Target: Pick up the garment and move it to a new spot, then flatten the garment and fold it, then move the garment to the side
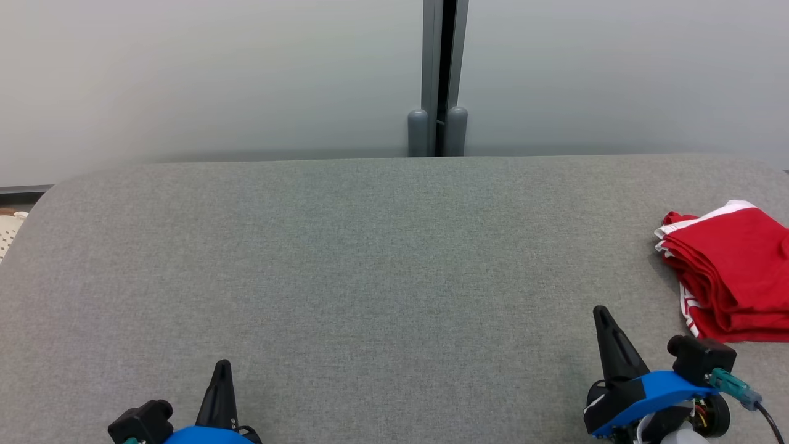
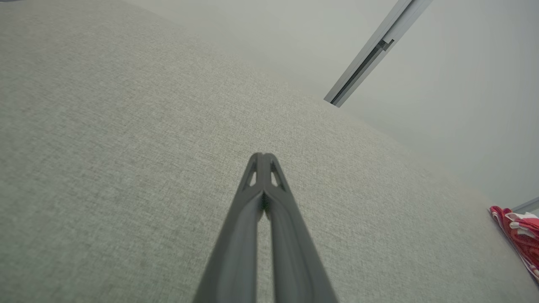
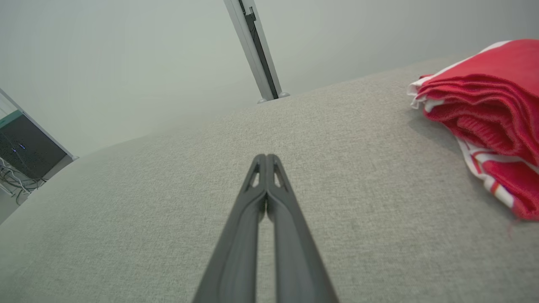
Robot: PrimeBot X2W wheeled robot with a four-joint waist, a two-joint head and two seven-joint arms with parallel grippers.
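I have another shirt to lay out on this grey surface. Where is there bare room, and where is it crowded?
The grey surface is bare from its left edge across the middle, back to the wall, ahead of the left end effector and right end effector. Crowded only at the right edge, where the folded red garment lies.

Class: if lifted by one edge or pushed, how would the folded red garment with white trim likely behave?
The folded red garment with white trim looks soft and layered, so it would probably droop and unfold. Pushed across the textured grey fabric surface, it would likely bunch, not slide.
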